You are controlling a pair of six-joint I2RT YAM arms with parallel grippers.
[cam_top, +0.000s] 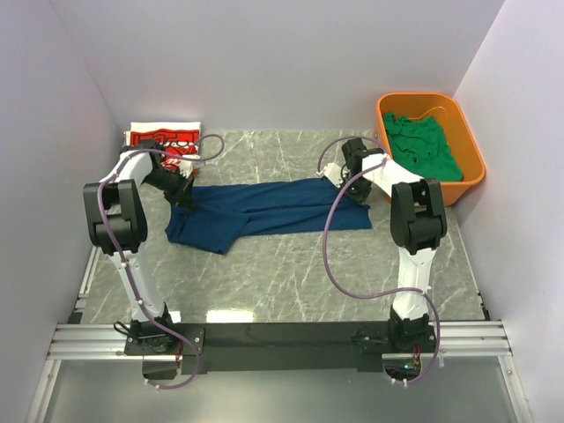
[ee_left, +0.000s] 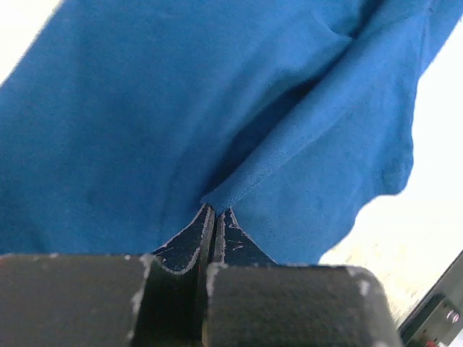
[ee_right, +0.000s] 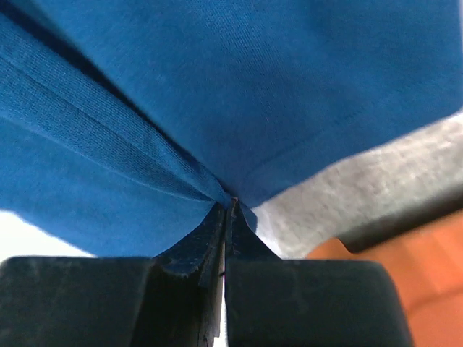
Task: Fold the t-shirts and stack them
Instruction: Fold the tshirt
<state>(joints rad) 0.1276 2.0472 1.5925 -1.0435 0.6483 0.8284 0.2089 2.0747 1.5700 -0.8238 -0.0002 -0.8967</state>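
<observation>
Top external shows the navy t-shirt (cam_top: 264,210) stretched long, creased lengthwise.

Blue t-shirt (cam_top: 264,211), middle of the table (cam_top: 291,282): plain deep navy, reading brighter blue with a fine knit weave in the wrist views. Red t-shirt (cam_top: 163,139), far left corner: red with white and black markings. Green t-shirt (cam_top: 423,145): solid green, inside the orange tub (cam_top: 473,167), far right corner. Table: grey-green marble pattern, pale veins. Left gripper (ee_left: 215,217), right gripper (ee_right: 230,210): black fingers, edges scuffed pale. Left arm (cam_top: 132,264), right arm (cam_top: 410,273): white links, black joints. Cables (cam_top: 330,256): purple.
</observation>
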